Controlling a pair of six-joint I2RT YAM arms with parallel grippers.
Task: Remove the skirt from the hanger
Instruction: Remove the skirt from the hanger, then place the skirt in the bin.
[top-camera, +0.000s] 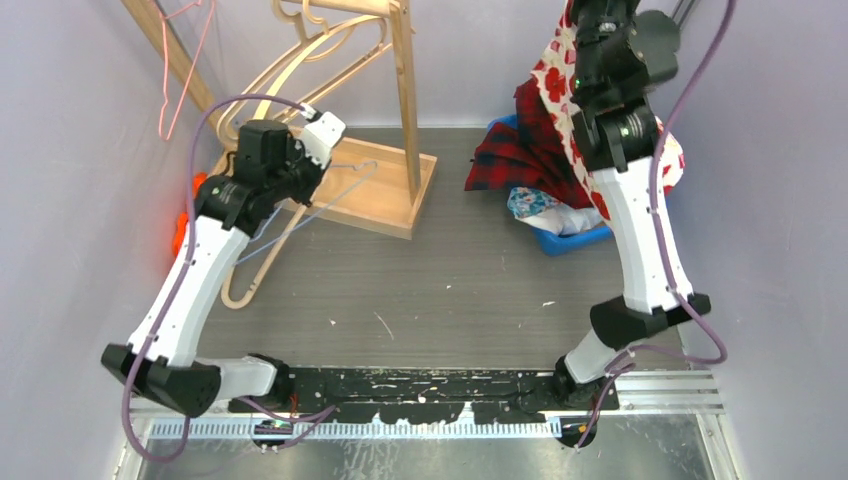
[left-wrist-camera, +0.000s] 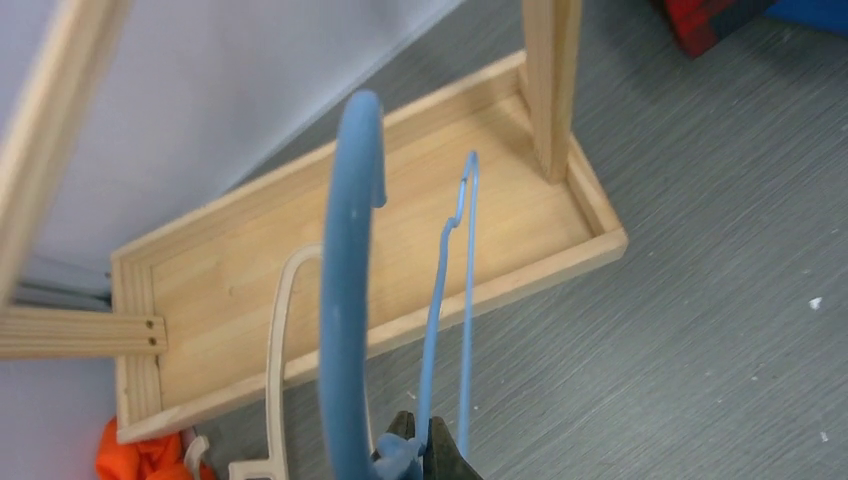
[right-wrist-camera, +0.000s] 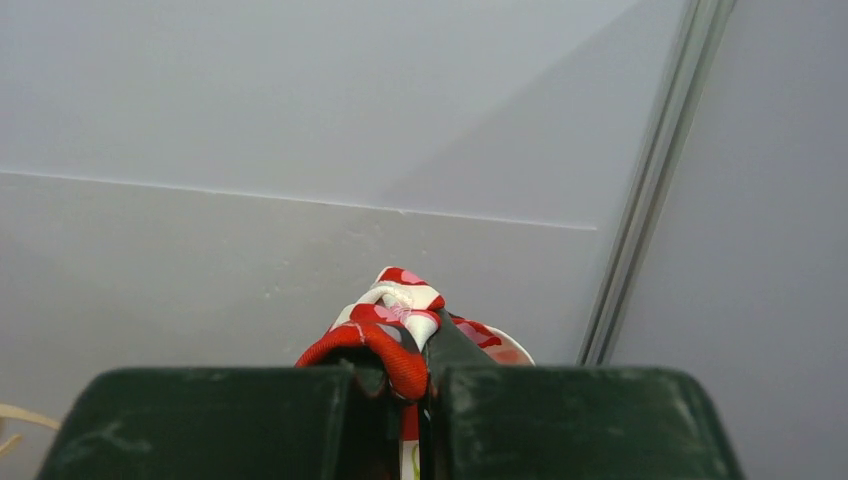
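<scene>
A: Where was the left arm (top-camera: 190, 290)?
B: Stretched forward, elbow bent, left gripper (left-wrist-camera: 415, 452) pinched tight on the blue hanger (left-wrist-camera: 345, 300).
A: And the right arm (top-camera: 640, 240)?
B: Raised high at the back, right gripper (right-wrist-camera: 425, 372) clamped on the skirt (right-wrist-camera: 395, 345).

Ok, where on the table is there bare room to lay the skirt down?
Bare table runs between the wooden stand's base and the blue bin, down to the near edge. It is crowded on the left around the blue hanger in the left gripper, and in the heaped bin.

Robot lab cell: bare walls (top-camera: 60, 250), mounting rail (top-camera: 670, 390)
</scene>
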